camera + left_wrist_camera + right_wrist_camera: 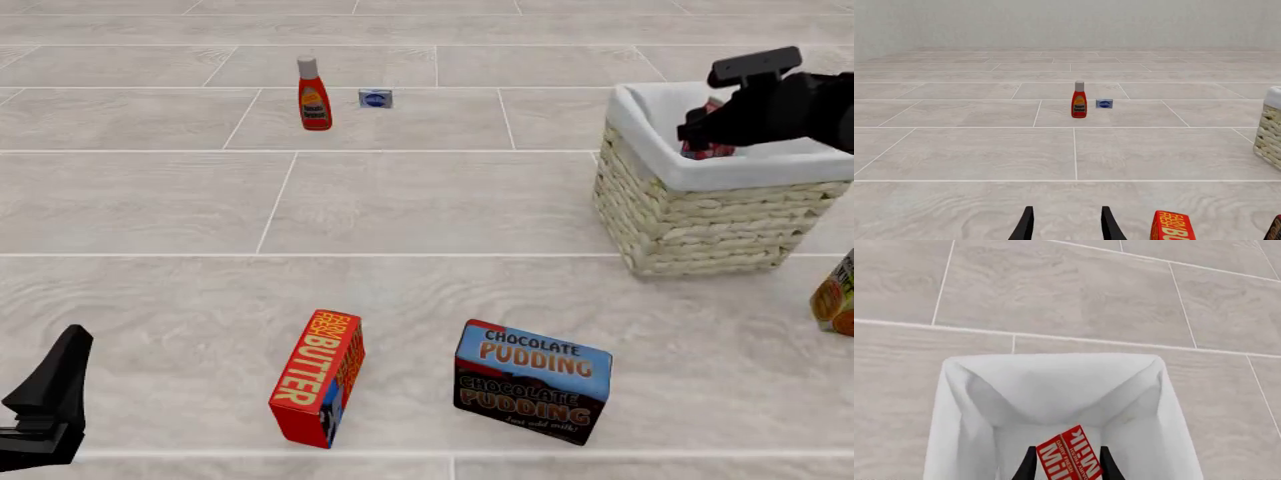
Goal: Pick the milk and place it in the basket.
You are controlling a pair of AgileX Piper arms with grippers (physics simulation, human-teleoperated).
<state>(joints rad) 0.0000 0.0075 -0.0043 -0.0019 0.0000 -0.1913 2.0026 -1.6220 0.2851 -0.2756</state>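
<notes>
Right pincer [1066, 466]: fingers either side of the milk [1069, 452], pinching it; carton seen tilted from the wrist view, red gabled top with white "MILK" lettering facing the camera. Held above the interior of the basket [974, 390], inside the line of the rim, so that on release the carton should fall onto the white lining and not outside. In the front view the right pincer [705, 128] hangs over the basket's opening, a strip of red carton [707, 150] showing below the black fingers. Whether the carton touches the lining cannot be told.

Basket [694, 215]: pale wicker, white cloth folded over the rim, standing upright on the floor at the right side. Judged stage: placement nearly complete; opening the fingers remains.

Left pincer [1066, 225]: two dark fingers spread, nothing between them. Low and near the front edge at the left in the front view [47, 400], apparently parked clear because the right arm carries the job.

Other items, none involved:
- Butter box [318, 378], red and yellow, lying on its side, near the front.
- Chocolate pudding box [531, 380], blue and brown, just right of the butter, slightly tilted.
- Ketchup bottle [314, 94], red, upright, far side.
- Small blue and white packet [375, 98], just right of the ketchup.
- Orange-yellow object [838, 292] at the right edge, cut off; kind unclear.
</notes>
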